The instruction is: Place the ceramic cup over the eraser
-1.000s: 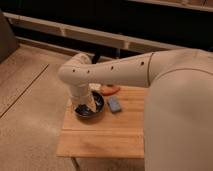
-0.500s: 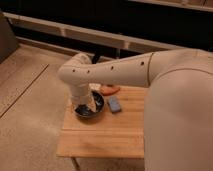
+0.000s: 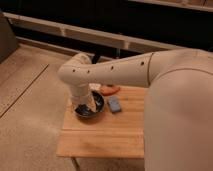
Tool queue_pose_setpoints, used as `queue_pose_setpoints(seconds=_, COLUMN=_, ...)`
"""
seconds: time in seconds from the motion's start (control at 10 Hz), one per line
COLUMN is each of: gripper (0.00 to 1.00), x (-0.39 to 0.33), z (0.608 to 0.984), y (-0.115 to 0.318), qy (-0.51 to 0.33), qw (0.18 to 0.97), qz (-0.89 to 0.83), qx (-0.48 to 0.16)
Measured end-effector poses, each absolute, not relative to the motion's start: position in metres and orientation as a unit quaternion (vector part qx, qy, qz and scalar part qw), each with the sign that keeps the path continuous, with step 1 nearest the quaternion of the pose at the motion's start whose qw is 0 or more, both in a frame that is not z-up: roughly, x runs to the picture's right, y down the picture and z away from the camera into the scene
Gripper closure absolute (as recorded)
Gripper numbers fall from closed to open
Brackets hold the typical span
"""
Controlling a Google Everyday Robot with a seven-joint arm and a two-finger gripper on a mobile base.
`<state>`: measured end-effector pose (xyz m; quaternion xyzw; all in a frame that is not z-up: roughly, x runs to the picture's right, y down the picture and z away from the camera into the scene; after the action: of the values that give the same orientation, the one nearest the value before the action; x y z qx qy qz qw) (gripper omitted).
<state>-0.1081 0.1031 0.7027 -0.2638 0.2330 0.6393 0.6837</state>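
Observation:
My gripper [image 3: 85,106] hangs from the white arm and is above the wide dark bowl [image 3: 96,111] at the back left of the wooden table [image 3: 100,140]. The arm's wrist covers most of the gripper. A pale shape sits below the gripper inside the bowl; I cannot tell whether it is the ceramic cup. The eraser is hidden or out of view.
A flat blue pad [image 3: 115,104] lies just right of the bowl. An orange object [image 3: 110,90] lies behind it at the table's back edge. My white arm and body fill the right side. Dark shelving runs along the back wall.

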Motion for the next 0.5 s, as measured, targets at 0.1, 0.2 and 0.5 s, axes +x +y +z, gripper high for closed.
queue_pose_setpoints(seconds=0.1, gripper=0.35, x=-0.108, z=0.703, y=0.103, qy=0.233, qw=0.684, qz=0.639, qx=-0.264)
queue_pose_setpoints(seconds=0.2, gripper=0.35, x=-0.108, z=0.703, y=0.102, qy=0.232, qw=0.685, qz=0.639, qx=-0.262)
queue_pose_setpoints(seconds=0.5, gripper=0.35, x=-0.110, z=0.716, y=0.062, qy=0.173, qw=0.705, qz=0.651, qx=-0.222)
